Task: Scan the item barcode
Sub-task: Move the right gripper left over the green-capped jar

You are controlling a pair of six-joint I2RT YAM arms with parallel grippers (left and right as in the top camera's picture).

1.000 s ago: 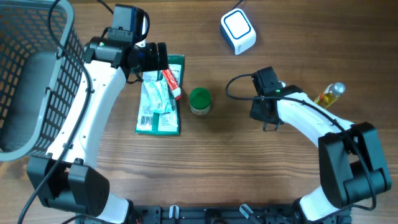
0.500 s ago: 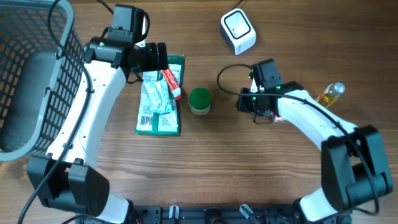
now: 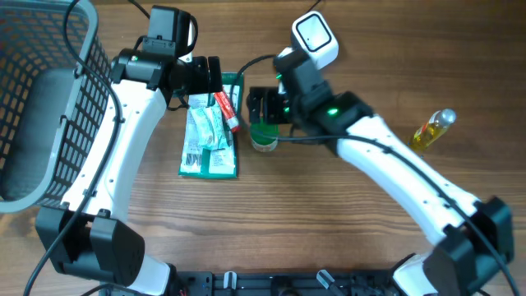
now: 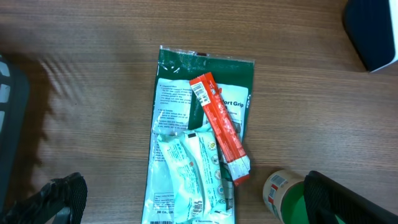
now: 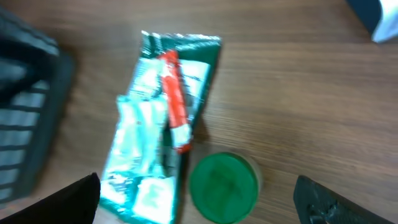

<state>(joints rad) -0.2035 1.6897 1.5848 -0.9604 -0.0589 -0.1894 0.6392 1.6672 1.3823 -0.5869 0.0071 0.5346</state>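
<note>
Standing upright, lid skyward, the green jar (image 3: 264, 140) sits below the wide-open, empty right pincer (image 5: 196, 193).

We are seeing soft, even light falling from above, leaving faint shadows on the wooden table (image 3: 288, 222). The overhead and left wrist views are showing sharply; the right wrist view is smearing with motion blur.

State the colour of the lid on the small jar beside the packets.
Green; the lid shows best in the right wrist view.
</note>
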